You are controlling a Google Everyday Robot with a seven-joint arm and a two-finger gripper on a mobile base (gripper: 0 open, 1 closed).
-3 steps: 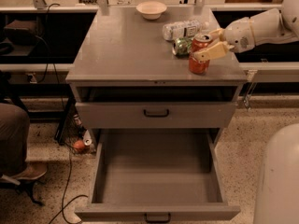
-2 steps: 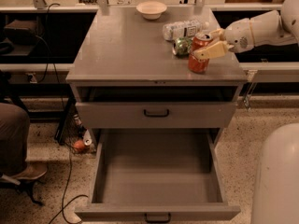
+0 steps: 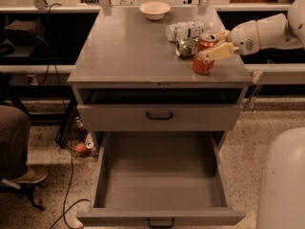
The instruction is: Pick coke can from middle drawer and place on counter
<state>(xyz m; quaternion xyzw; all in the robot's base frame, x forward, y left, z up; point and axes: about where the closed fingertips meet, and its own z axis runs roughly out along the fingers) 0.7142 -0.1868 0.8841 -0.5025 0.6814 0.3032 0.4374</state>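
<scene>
So — gripper (image 3: 208,46) releases coke can (image 3: 203,66)

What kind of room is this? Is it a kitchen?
Probably a robot testing lab, not a kitchen. A white robot arm has its hand letting go of the coke can on the counter of a grey metal cabinet, its middle drawer pulled open. Loose cables trail over the speckled floor.
</scene>
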